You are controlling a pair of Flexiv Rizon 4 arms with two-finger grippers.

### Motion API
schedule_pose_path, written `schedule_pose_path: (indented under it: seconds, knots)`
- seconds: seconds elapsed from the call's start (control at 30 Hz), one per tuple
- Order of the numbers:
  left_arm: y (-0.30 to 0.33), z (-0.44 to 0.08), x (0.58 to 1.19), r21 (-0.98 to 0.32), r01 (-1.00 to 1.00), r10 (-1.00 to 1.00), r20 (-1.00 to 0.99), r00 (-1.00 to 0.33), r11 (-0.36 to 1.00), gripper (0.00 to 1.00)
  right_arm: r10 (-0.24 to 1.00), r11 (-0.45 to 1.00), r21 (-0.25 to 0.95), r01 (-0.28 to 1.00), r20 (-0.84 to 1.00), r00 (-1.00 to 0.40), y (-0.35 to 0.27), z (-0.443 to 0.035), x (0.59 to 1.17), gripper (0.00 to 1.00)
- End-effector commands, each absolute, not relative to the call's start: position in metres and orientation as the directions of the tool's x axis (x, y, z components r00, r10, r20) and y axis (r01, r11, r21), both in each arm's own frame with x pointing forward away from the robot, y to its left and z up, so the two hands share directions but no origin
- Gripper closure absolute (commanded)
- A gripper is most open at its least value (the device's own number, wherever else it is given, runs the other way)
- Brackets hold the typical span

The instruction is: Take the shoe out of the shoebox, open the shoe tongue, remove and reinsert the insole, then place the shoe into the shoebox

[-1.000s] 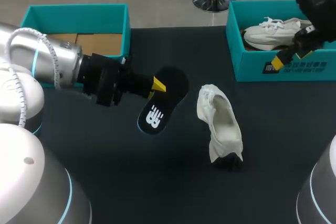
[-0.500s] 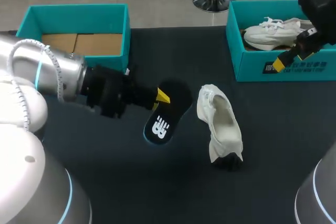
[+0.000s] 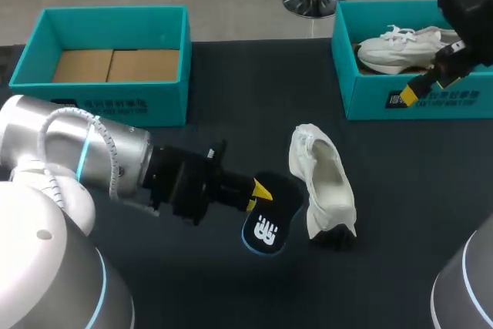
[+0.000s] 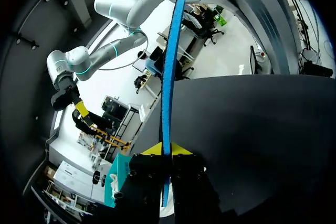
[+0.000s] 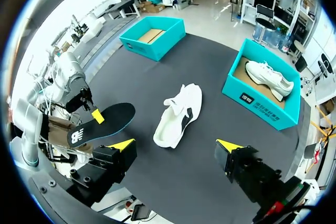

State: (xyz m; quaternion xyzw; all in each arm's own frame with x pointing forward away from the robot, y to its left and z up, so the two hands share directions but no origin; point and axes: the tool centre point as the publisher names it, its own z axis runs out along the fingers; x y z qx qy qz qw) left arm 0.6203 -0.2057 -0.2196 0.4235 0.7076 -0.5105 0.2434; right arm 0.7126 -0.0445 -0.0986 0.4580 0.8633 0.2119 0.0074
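While the left gripper point(image 3: 258, 190) pinches the dark insole point(image 3: 269, 221) by its edge between both yellow tips, the insole sits printed face up over the black table point(image 3: 192, 283). In the left wrist view it runs edge-on straight ahead of the fingers. At three o'clock, just beside the insole, the white shoe point(image 3: 323, 182) lies tipped on the table. At eleven o'clock, well apart, stands a teal shoebox point(image 3: 108, 15). At one o'clock the right gripper point(image 5: 175, 145) hovers, fingers spread wide, by the second shoebox point(image 3: 370, 102), which holds another shoe point(image 3: 397, 45).
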Motion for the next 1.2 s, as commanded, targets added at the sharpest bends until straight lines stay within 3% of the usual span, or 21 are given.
schedule_pose_path:
  seconds: [0.03,0.43,0.8,1.2]
  knots:
    - [-0.218,-0.226,0.623,-0.549,0.826,0.380,-0.741,-0.553,0.130,1.00,0.795,0.492,0.367,0.790,0.182,-0.579,-0.043,-0.099,0.715,0.00]
    - [-0.250,-0.233,0.625,-0.618,0.783,0.407,-0.699,-0.588,0.070,1.00,0.795,0.492,0.367,0.790,0.182,-0.579,-0.043,-0.099,0.715,0.00]
    - [-0.280,-0.248,0.635,-0.605,0.796,0.393,-0.731,-0.558,0.005,1.00,0.795,0.492,0.367,0.790,0.182,-0.579,-0.043,-0.099,0.715,0.00]
    - [-0.301,-0.266,0.647,-0.560,0.828,0.399,-0.754,-0.522,0.025,1.00,0.795,0.492,0.367,0.790,0.182,-0.579,-0.043,-0.099,0.715,0.00]
